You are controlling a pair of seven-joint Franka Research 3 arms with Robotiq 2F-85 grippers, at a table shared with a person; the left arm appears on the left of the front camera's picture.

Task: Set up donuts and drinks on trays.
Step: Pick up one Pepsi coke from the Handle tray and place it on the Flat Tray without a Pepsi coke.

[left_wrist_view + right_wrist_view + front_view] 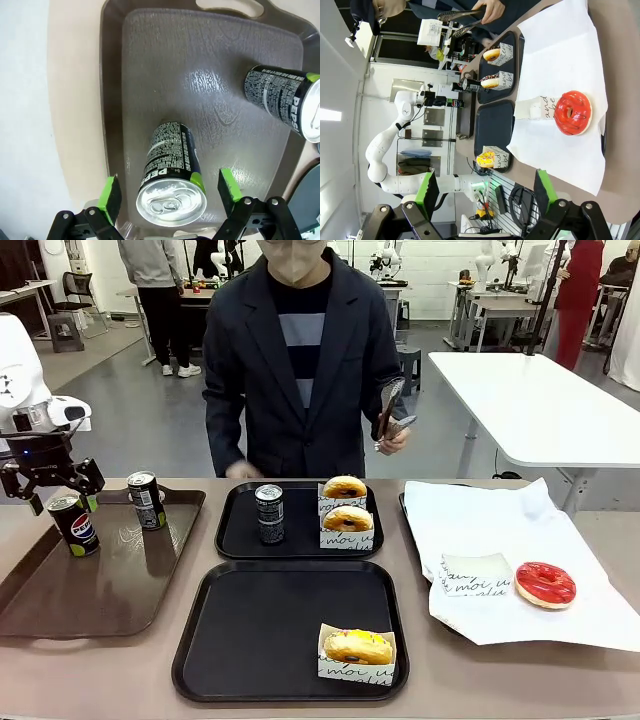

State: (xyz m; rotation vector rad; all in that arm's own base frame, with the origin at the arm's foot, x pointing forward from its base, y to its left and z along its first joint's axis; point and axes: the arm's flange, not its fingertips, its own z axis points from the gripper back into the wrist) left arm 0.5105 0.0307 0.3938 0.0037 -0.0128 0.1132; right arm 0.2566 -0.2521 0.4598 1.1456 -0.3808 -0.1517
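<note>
Near black tray: yellow donut in its front-right corner, no drink yet, rest bare. Your L pincer hangs wide open astride the Pepsi can on the brown tray, not gripping. Next, I'd say: close, lift over the rim; 2nd can stands near. Far tray looks set.

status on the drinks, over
Left gripper open over slim black Pepsi can on long brown plastic tray. Right gripper open, empty. Near black square tray: one yellow-glazed donut, no drink. Nothing blocking.
</note>
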